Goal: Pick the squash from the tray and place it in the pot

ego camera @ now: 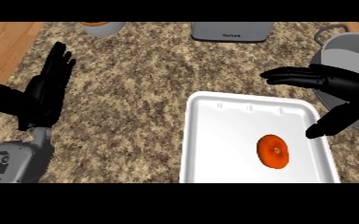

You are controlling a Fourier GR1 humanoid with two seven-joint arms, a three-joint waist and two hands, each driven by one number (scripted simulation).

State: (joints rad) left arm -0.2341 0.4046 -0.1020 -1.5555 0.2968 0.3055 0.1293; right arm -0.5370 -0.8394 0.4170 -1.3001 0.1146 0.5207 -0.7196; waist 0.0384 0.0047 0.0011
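An orange round squash [273,151] lies on the white tray [210,137], toward its right side. The grey pot [342,52] stands at the counter's right edge, behind the tray, partly cut off by the view. My right hand [329,88] hovers open above the tray's far right corner, in front of the pot, fingers stretched to the left and thumb pointing down toward the squash, apart from it. At the left edge my left hand [48,88] rests open with fingers up.
A grey appliance [231,31] sits at the back centre of the speckled counter. A grey cup with orange contents [102,27] stands at the back left. Wooden floor shows beyond the counter's left edge.
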